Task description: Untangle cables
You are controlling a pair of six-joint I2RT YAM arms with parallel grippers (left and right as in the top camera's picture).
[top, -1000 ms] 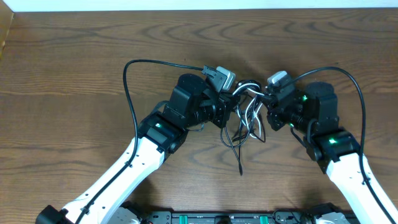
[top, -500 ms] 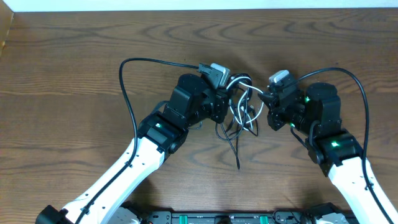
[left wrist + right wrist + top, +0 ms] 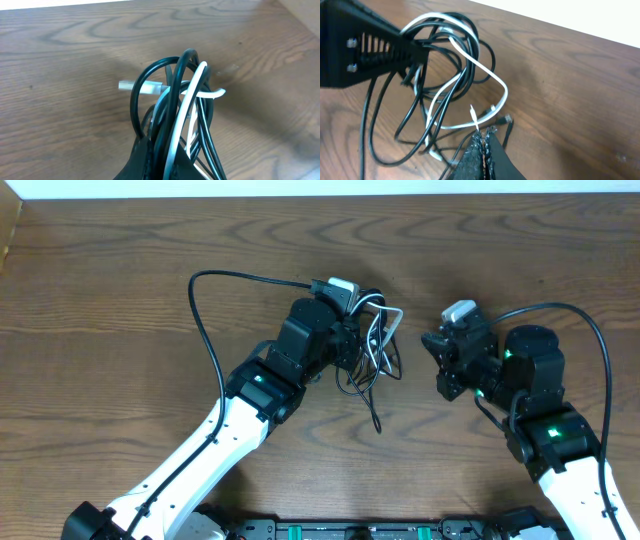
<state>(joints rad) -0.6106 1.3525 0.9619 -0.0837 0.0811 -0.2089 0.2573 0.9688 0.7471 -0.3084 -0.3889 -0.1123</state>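
1. Cables (image 3: pixel 380 348) hung as one knotted black-and-white bundle from the left gripper (image 3: pixel 352 338), which was clamped on them. A black tail trailed down to the table (image 3: pixel 120 280).
2. Change: the right gripper (image 3: pixel 440 360), at the bundle a second before, had drawn back well apart, jaws pressed together.
3. Judgement: no strand came free; the bundle shifted left, still tangled.
4. Unclear: white sliver (image 3: pixel 473 116) at the right fingertips, pinched or not, could not tell. Plug ends mostly hidden in the loops.
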